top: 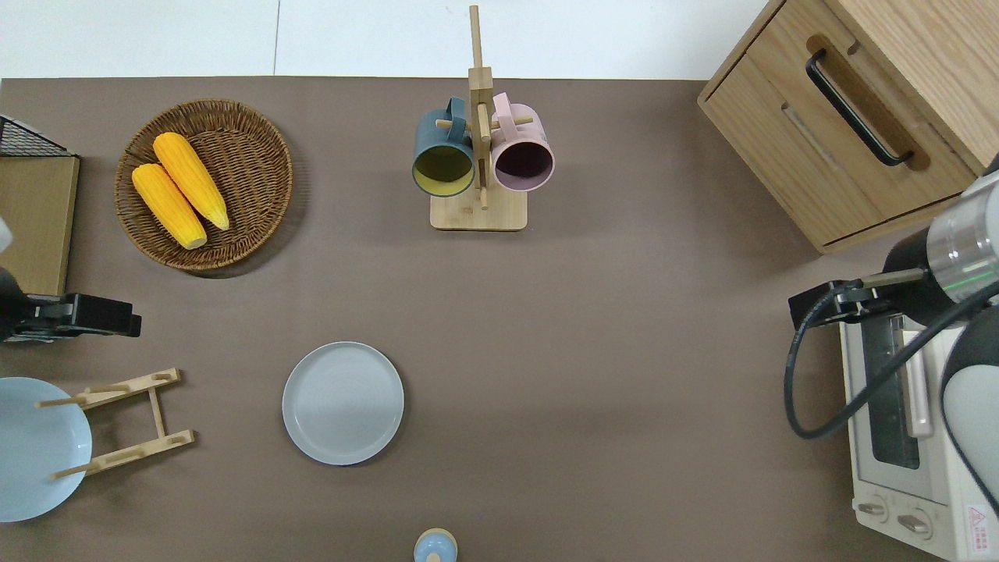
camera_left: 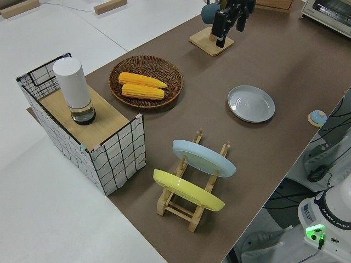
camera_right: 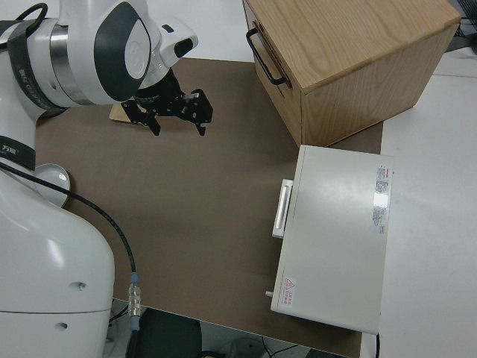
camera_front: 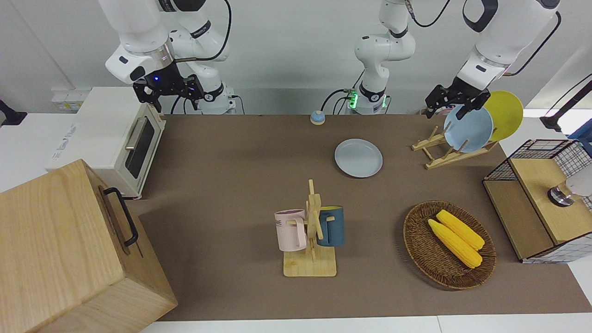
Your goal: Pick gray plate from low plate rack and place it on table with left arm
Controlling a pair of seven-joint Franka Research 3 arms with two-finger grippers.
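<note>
The gray plate (top: 343,403) lies flat on the desk (top: 624,328), right side up, with nothing touching it. It sits between the low plate rack (top: 129,421) toward the left arm's end and the open middle of the brown mat, and a small blue bell (top: 435,545) stands nearer to the robots than it. The rack rests on the desk near the plate but apart from it; its pegs toward the gray plate stand bare, while a light blue plate (camera_front: 468,128) and a yellow plate (camera_front: 505,114) lean in its slots toward the end of the desk (the side view shows both tilted, the blue one nearer the gray plate). The left gripper (camera_front: 455,98) hangs in the air with its fingers apart and nothing between them; from above it (top: 82,316) is over bare mat farther from the robots than the rack, between the rack and a wicker basket (top: 257,133) that holds two ears of corn (top: 179,190). A wire-sided wooden shelf (camera_left: 77,129) with a white cylinder (camera_left: 73,87) on top stands at the left arm's end of the desk. Farther from the robots than the gray plate, a wooden mug stand (top: 478,156) carries a dark blue mug (top: 442,156) and a pink mug (top: 523,152). The right arm is parked, its gripper (camera_front: 169,90) with fingers apart and empty. A white toaster oven (camera_front: 111,138) and a wooden cabinet (camera_front: 64,249) with a black handle sit at the right arm's end.
</note>
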